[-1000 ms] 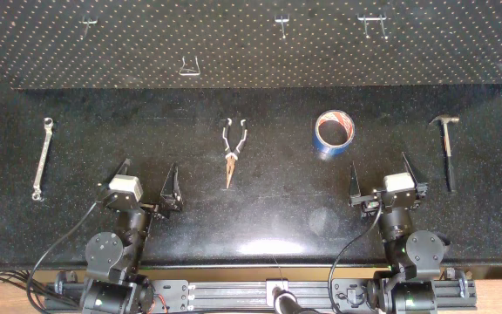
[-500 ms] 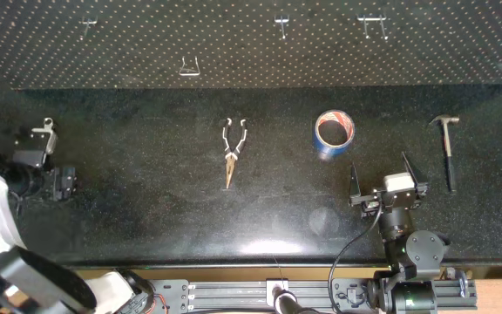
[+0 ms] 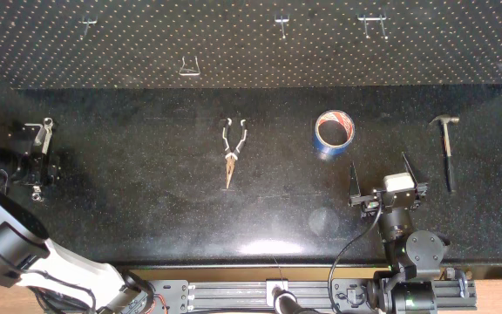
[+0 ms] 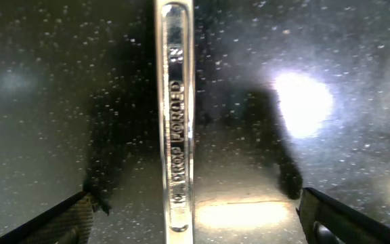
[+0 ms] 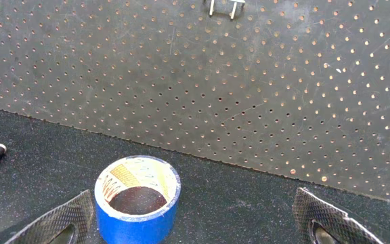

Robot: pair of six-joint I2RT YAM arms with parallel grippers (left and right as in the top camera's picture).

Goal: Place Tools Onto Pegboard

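Note:
A silver wrench (image 4: 175,122) lies flat on the black worktop and runs straight between my left gripper's fingers (image 4: 66,220). My left gripper (image 3: 35,164) hovers low over the wrench's shaft at the far left, open and straddling it. The wrench's two ends (image 3: 48,125) stick out past the gripper. Needle-nose pliers (image 3: 234,153), a blue tape roll (image 3: 334,133) and a hammer (image 3: 446,148) lie in a row further right. My right gripper (image 3: 389,183) stands open and empty near the front, facing the tape roll (image 5: 137,200).
The pegboard (image 3: 251,44) stands along the back with several metal hooks, among them a wire loop (image 3: 189,66) and a double hook (image 5: 223,8). Bare black worktop (image 3: 146,201) stretches between the tools and the front edge.
My left arm has swung from its place near the front out to the far left and come down over the wrench. The right arm and the tools have not moved.

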